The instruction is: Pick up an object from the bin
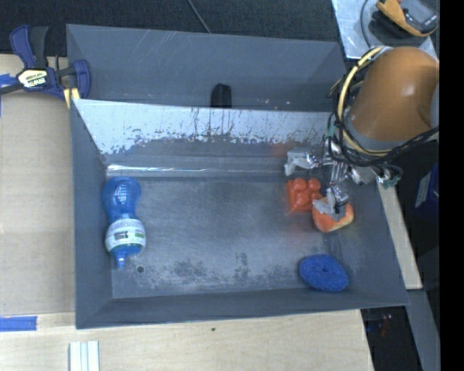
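My gripper point(336, 190) hangs low at the bin's right side, under the arm's orange cover. Directly below its tip lies an orange, rounded piece with a pale edge point(332, 218), and the gripper appears to touch its top. Just to the left sits a red-orange lumpy thing point(301, 195), close against the gripper's side. A flat, round blue object point(323, 273) lies nearer the front right corner, apart from the gripper.
A blue plastic bottle with a white label point(123, 221) lies along the bin's left wall, far from the gripper. The bin's right wall rises close beside the gripper.
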Controlling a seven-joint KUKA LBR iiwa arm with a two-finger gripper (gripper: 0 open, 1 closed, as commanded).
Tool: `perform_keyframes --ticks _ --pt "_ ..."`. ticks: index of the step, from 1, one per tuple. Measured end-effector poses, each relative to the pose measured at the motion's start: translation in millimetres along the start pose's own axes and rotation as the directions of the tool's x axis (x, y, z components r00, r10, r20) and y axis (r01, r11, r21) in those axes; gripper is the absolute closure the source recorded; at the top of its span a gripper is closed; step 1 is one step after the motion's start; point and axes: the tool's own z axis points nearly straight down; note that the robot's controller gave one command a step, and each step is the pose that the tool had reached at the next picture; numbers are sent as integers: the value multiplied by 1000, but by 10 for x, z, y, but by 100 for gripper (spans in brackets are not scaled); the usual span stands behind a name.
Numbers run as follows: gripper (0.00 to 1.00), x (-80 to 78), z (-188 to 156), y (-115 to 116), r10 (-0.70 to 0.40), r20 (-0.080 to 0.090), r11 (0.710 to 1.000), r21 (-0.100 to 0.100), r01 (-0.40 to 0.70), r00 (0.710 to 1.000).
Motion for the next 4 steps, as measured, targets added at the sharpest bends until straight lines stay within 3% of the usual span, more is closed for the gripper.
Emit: perform_keyframes --ticks 1,2,3,4 --pt "0 753 392 -174 100 -15 995 9 -100 995" --pt "0 426 660 -337 28 -15 1000 4 -28 999" --pt "100 582 674 230 48 -13 999 11 -48 999" --pt "100 582 672 230 48 -13 999 11 -48 999"
